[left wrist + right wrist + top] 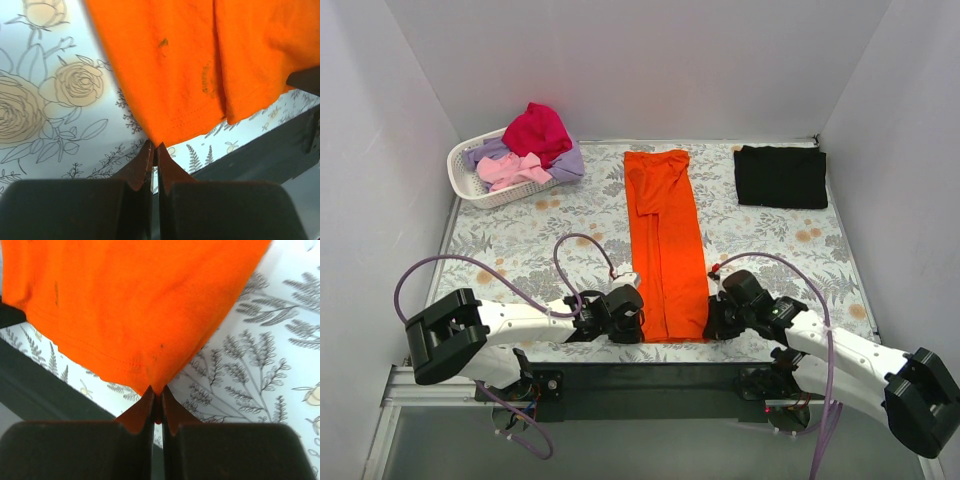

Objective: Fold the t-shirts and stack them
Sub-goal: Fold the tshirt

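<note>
The orange t-shirt (665, 240) lies folded into a long narrow strip down the middle of the table. My left gripper (638, 322) is shut on its near left hem corner (156, 140). My right gripper (710, 322) is shut on its near right hem corner (156, 385). Both corners are pinched between the fingertips just above the cloth-covered table. A black t-shirt (781, 176) lies folded at the back right. Magenta (537, 130), pink (512, 170) and lavender (567, 162) t-shirts are heaped in the basket.
The white slotted basket (463, 178) stands at the back left. The grey floral table cloth (540, 235) covers the table. The black base rail (650, 375) runs along the near edge, close behind both grippers. White walls enclose three sides.
</note>
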Motion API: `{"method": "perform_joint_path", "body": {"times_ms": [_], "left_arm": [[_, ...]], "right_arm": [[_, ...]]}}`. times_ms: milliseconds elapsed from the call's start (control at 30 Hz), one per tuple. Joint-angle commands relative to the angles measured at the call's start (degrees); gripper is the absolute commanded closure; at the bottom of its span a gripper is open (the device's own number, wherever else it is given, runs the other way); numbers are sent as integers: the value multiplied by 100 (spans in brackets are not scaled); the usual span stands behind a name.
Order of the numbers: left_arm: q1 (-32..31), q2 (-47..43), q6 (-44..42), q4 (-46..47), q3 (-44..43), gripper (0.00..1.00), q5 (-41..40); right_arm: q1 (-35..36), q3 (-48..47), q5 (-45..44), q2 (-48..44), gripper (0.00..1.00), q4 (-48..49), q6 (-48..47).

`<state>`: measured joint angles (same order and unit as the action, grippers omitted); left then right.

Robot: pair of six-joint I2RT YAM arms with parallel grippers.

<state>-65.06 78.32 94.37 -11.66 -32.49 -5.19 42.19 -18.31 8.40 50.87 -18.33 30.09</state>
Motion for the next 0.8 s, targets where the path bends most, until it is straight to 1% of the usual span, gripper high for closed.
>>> {"method": "perform_joint_path", "body": {"times_ms": [0,100,200,367,433,533,633,667,733,767], "left_arm": [[-95,78,-603,-249,-108,100,500],[-156,87,-779,-258,-135,100,1027],[-200,17,-797,-328,-82,100,1326],[-262,-98,-771,-802,-38,100,1547],[-288,-291,-701,-977,-21,100,1617],[-288,-695,-587,-1014,93,100,1670],[-297,-1090,-323,-1005,76,100,1329],[-288,-1170,-148,-996,59,100,954],[-288,-1398,-7,-830,50,100,644],[-288,-1477,46,-733,85,100,364]], "right_arm": [[183,-357,372,264,99,-592,-371],[525,-594,364,581,99,-988,-398],[702,-718,381,713,99,-1277,-354],[966,-1042,504,740,99,-1823,-363],[1115,-1184,592,801,99,-2120,-389],[1308,-1333,697,994,99,-2280,-468],[1370,-1561,602,1170,99,-2263,-486],[1379,-1745,383,1188,99,-2219,-486],[1379,-1948,102,1206,99,-2184,-486],[1379,-2027,-144,1206,99,-2149,-486]]}}
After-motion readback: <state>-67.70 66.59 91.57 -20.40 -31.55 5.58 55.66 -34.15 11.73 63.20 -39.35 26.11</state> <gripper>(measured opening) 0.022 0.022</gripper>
